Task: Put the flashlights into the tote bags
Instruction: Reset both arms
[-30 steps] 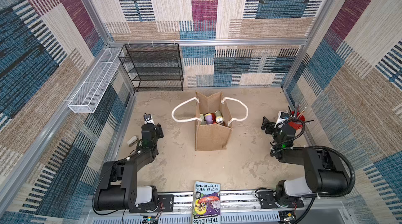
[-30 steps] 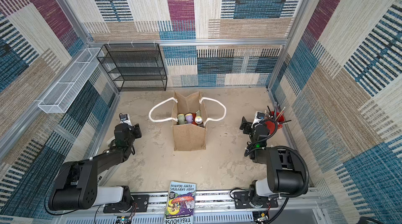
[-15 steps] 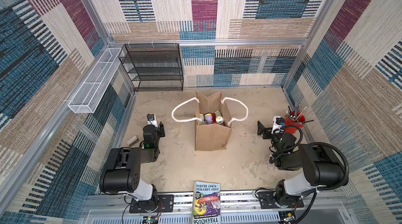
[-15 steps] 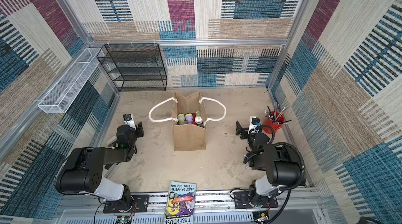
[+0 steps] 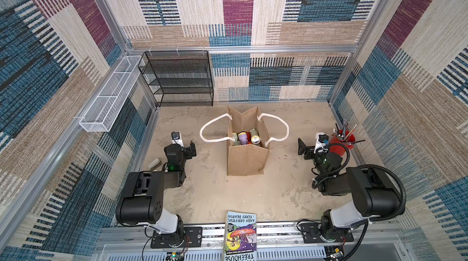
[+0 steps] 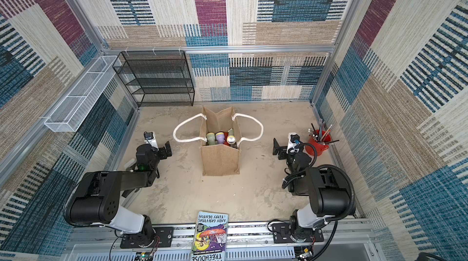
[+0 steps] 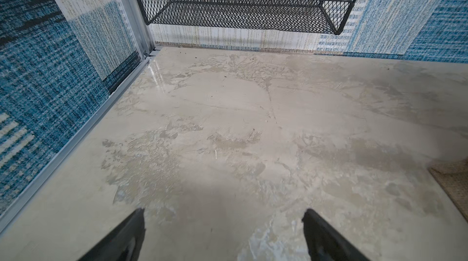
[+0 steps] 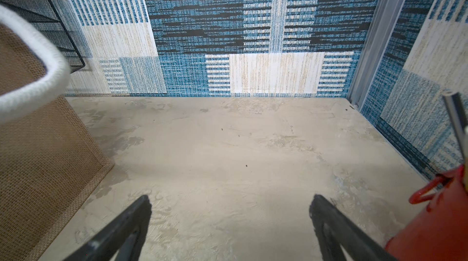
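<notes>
In both top views the tote bag (image 5: 247,156) stood upright mid-table (image 5: 215,196), mouth gaping and white rope handles (image 5: 201,133) flopped outward, which left a clear drop into it. The flashlights (image 5: 244,137) sat inside, heads up: pale green, lilac, red and a yellow-headed one showed. A small pale oblong (image 5: 154,164) lay by the left wall, too small to identify; otherwise nothing loose remained, so the loading looked finished. The left gripper (image 5: 189,148) and right gripper (image 5: 303,147) hung low on either side of the bag, well apart from it, both spread wide and empty, a pose that read as parked. A red pot (image 5: 344,143) of pens stood just beside the right arm, and a book (image 5: 240,234) lay at the near edge. The left wrist view showed two black fingers (image 7: 134,226) wide apart over bare tabletop, with a black mesh rack (image 7: 243,11) ahead. The right wrist view showed equally wide, empty fingers (image 8: 131,221), the bag's burlap side at one edge and the pot at the other
</notes>
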Robot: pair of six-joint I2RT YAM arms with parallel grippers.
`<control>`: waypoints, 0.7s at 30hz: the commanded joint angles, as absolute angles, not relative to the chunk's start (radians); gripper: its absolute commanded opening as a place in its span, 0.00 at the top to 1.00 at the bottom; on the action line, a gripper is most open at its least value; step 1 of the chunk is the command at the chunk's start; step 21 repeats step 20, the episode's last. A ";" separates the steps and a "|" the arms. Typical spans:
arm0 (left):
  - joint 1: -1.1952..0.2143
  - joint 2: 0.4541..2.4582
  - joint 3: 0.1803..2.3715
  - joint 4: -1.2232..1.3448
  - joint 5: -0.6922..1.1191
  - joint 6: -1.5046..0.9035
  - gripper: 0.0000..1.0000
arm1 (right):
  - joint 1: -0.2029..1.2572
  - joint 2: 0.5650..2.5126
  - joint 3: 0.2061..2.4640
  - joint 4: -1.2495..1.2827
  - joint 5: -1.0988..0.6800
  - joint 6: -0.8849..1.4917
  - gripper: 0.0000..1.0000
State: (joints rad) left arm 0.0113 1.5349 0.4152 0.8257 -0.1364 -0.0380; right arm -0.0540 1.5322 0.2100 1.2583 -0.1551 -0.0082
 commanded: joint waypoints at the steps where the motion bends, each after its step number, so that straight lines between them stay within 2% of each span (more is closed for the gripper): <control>1: 0.012 1.536 0.416 0.832 -0.149 -0.031 0.01 | -0.054 1.533 0.216 1.271 -0.144 -0.018 0.01; 21: 0.014 1.537 0.416 0.834 -0.142 -0.029 0.01 | -0.054 1.533 0.216 1.271 -0.143 -0.018 0.01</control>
